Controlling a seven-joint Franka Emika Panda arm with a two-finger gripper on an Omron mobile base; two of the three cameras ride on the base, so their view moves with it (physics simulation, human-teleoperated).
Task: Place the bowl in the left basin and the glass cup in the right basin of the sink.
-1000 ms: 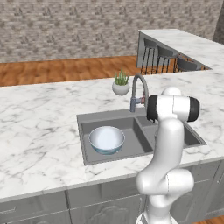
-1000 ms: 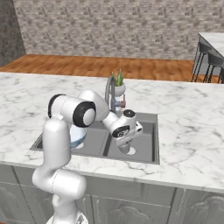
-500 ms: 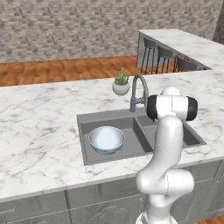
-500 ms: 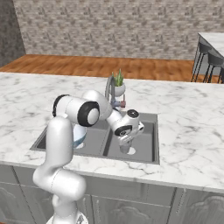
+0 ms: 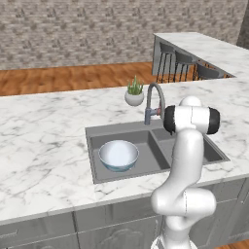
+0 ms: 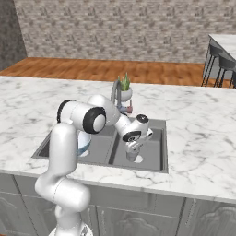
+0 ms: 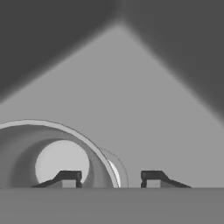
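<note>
Left base view takes in the marble worktop (image 5: 44, 146) with the dark grey sink (image 5: 92, 133) sunk into it, a curved chrome tap (image 5: 154, 99) behind the divider and a small potted plant (image 5: 134, 92) just beyond that. The left basin (image 5: 146, 153), the wider one, holds the bowl (image 5: 118, 155), which sits upright on its floor, pale with a blue lower outside. The white arm rises in front of the right basin (image 5: 214, 151) and covers most of it from this side.

From the right base view the arm reaches down into the right basin (image 6: 154, 154), and the tool (image 6: 132, 154) hangs low over the glass cup (image 6: 132, 156), which stands upright on the basin floor. In the hand view the cup's rim (image 7: 57, 153) curves between the two fingertips (image 7: 153, 178): one tip sits inside the mouth, the other outside the wall, each with a gap to the glass. The jaws stand partly apart, not pinching the cup.
</note>
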